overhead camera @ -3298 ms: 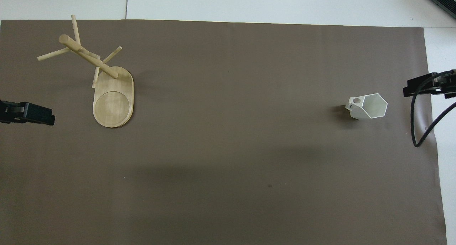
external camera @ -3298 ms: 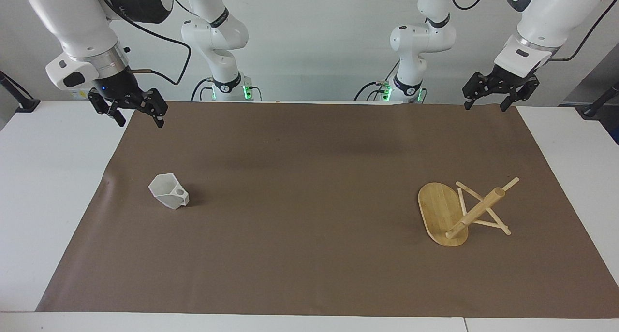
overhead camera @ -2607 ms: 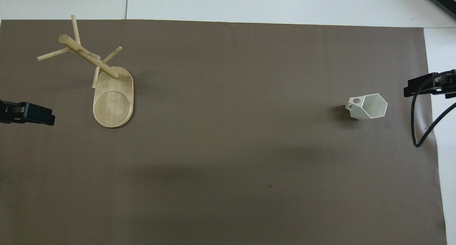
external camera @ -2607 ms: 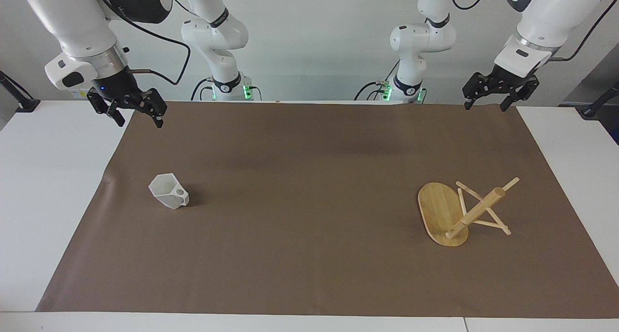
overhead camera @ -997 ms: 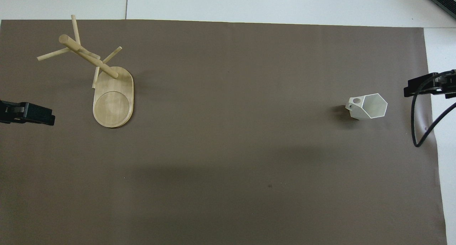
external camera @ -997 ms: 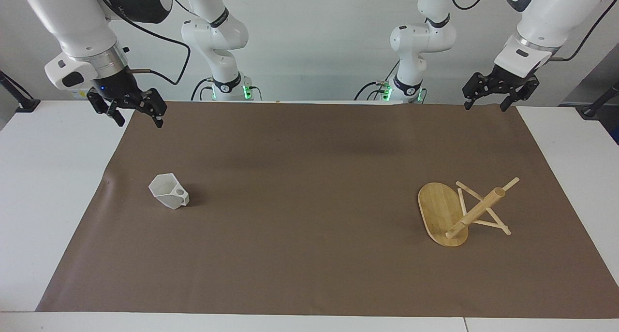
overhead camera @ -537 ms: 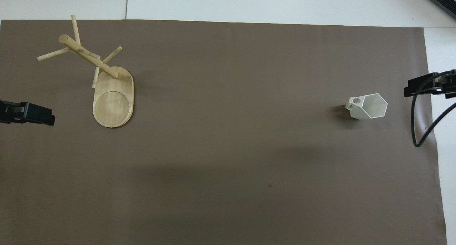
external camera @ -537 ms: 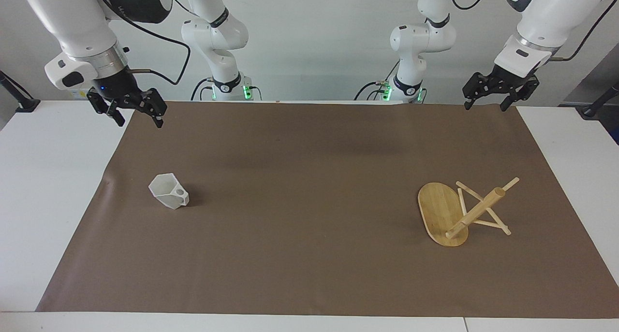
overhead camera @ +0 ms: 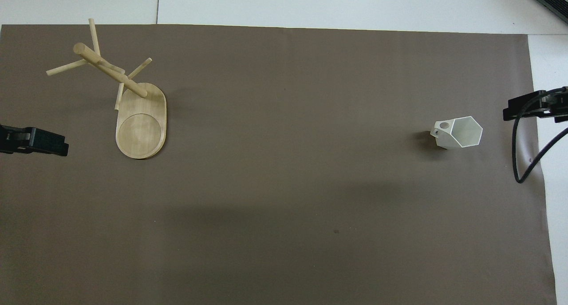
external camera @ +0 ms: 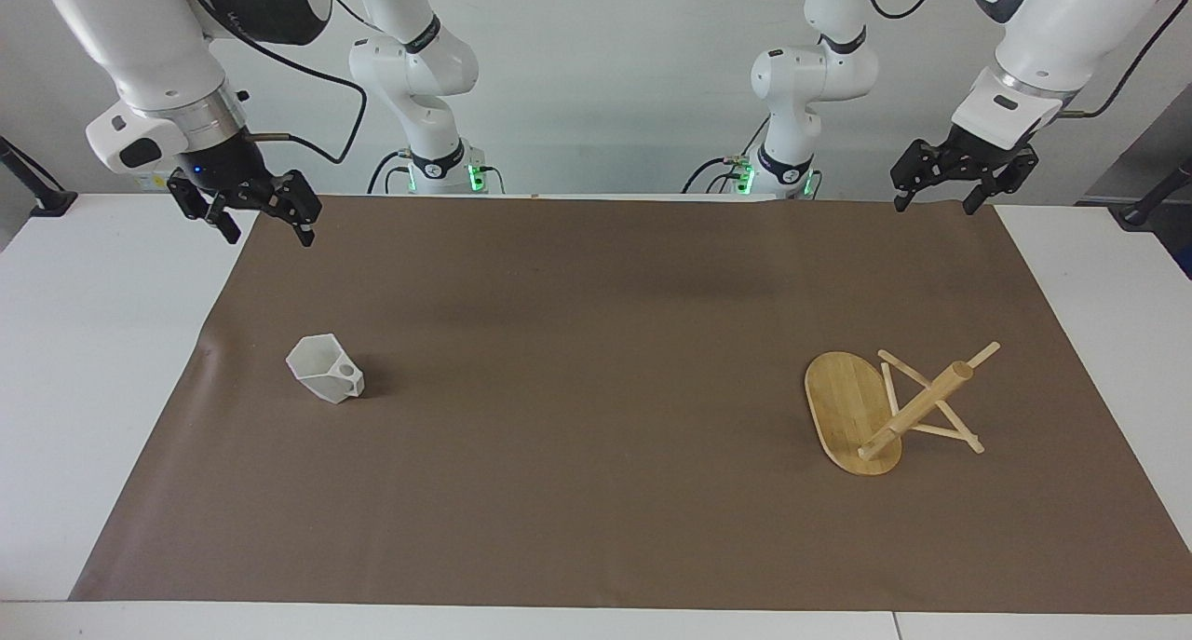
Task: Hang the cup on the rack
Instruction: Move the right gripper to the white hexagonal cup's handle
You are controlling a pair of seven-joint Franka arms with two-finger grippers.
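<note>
While both arms wait raised at the robots' edge of the brown mat (external camera: 596,491), nothing is held: the right pincer (external camera: 265,223) is seen over the mat's corner at the right arm's end with its fingers spread apart and empty, and the left pincer (external camera: 942,193) is seen over the matching corner at the left arm's end, likewise spread and empty. Standing upright on the surface toward the right arm's end is the white faceted cup (external camera: 324,368), its blocky pierced handle turned toward the middle of the mat. Well apart from it, toward the left arm's end, the bamboo mug rack (external camera: 885,405) is set on its oval base, with thin pegs crossing its post. Trouble is most likely at the grasp: the slanted facets could let the cup twist or tip if pinched off-centre. A misaligned handle hole could also strike a peg and push or topple the light rack.
</note>
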